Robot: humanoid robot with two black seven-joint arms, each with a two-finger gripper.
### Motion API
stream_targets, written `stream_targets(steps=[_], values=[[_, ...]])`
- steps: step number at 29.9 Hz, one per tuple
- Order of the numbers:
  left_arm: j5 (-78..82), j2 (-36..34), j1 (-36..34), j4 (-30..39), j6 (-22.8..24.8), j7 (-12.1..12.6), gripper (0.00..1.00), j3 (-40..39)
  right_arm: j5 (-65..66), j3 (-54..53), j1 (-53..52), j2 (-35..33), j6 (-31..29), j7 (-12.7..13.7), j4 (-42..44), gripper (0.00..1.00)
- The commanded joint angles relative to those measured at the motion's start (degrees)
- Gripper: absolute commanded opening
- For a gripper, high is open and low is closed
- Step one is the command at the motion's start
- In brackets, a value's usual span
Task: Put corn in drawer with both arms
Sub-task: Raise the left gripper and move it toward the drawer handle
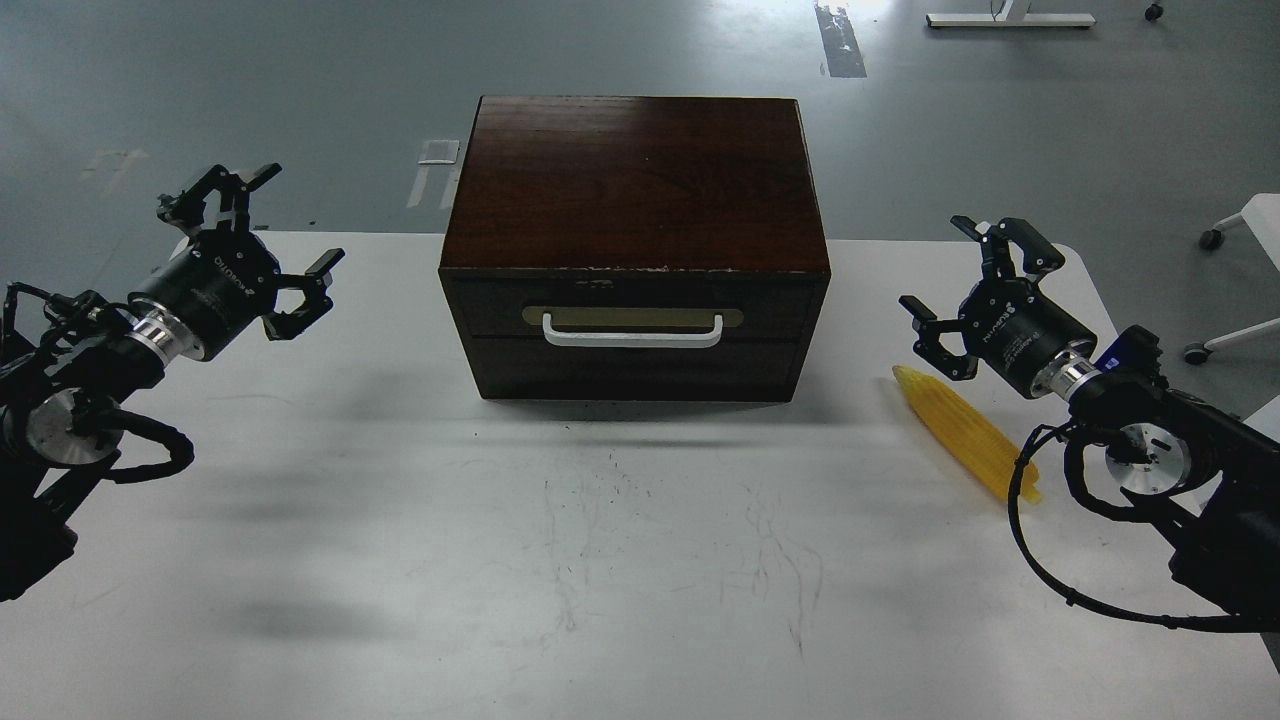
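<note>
- left gripper raised over the left side of the table, fingers spread wide, nothing held, well apart from the box
- box sits centre-back on the table; the drawer is the upper front panel with the white bar handle on a brass-coloured plate; reads as fully shut, front flush with the box face
- plain handleless panel below it, not the target
- corn lies flat on the table right of the box, near its front right corner but not touching, tip pointing up-left toward the box, butt end partly behind the right arm's cable
- right gripper hangs well above the corn's tip end, fingers apart, empty, no contact with the corn that I can see
- step, my read: start of task, nothing grasped, drawer not yet opened
- next calls for: left gripper to close on the handle bar and pull straight toward the robot; right to drop and pinch the corn across its width near mid-length
- corn can only go in once the drawer is out, so handle first or both in parallel
</note>
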State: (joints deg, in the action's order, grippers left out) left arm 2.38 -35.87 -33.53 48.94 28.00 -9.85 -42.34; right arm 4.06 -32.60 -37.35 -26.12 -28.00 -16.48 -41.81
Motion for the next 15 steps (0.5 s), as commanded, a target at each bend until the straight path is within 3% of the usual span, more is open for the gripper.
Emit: stream_targets(steps=[1, 7, 15], values=[[0.1, -0.1, 0.1, 0.0, 0.0, 0.0, 0.99, -0.1, 0.1, 0.0, -0.4, 0.3, 0.0, -0.5, 0.0, 1.00], [-0.2, -0.8, -0.3, -0.3, 0.0, 0.1, 0.99, -0.2, 0.1, 0.0, -1.1, 0.5, 0.0, -0.6, 0.0, 1.00], [0.5, -5.5, -7.2, -3.5, 0.0, 0.2, 0.99, 0.1, 0.1, 0.0, -2.6, -3.1, 0.0, -4.5, -0.1, 1.00]])
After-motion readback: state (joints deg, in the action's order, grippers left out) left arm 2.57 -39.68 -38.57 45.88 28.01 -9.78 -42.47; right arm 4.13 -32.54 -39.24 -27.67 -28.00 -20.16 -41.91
